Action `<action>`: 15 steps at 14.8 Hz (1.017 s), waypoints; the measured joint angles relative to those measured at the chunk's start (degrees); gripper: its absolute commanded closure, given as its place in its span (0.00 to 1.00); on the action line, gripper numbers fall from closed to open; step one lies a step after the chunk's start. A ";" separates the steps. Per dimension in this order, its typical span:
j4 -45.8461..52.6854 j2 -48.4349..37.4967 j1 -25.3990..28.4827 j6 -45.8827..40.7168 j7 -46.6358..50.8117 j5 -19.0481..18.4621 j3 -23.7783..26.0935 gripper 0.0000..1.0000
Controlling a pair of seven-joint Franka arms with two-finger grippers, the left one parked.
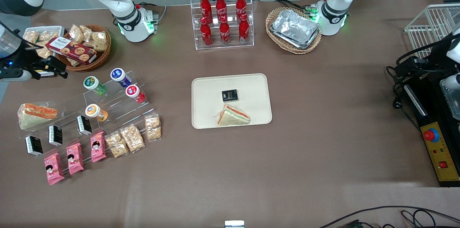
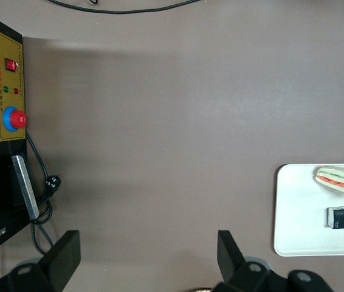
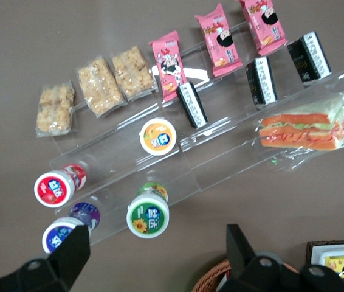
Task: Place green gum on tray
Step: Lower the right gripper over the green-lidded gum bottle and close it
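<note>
The gripper (image 1: 54, 71) is hanging above the table at the working arm's end, with its fingers (image 3: 75, 252) standing wide apart and holding nothing. The green gum (image 1: 94, 85) is sitting upright on the clear display rack (image 1: 118, 104), at about four o'clock from the gripper. The tray (image 1: 251, 88) is lying well apart at mid-table, carrying a sandwich (image 1: 233, 116) and a small black box (image 1: 229, 95).

Right arm: base (image 1: 134, 23) mounted at the tabletop edge farthest from the front camera, toward the working arm's end.
Gripper (image 3: 157, 246): raised above the tabletop at that end, near its side edge.
Fingers (image 3: 75, 249): spread apart, holding nothing.
</note>
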 measured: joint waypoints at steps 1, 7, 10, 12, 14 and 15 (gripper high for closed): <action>-1.21 -0.66 0.00 0.65 0.00 0.00 0.00 0.00; -8.56 -2.02 0.02 6.87 0.01 0.36 0.05 0.00; -12.29 -2.06 0.03 10.05 0.03 0.55 0.05 0.00; -15.17 -2.05 0.07 13.15 0.03 0.56 0.06 0.00; -18.14 -1.89 0.14 16.59 0.03 0.57 0.06 0.00; -19.54 -1.69 0.14 18.10 0.04 0.57 0.05 0.00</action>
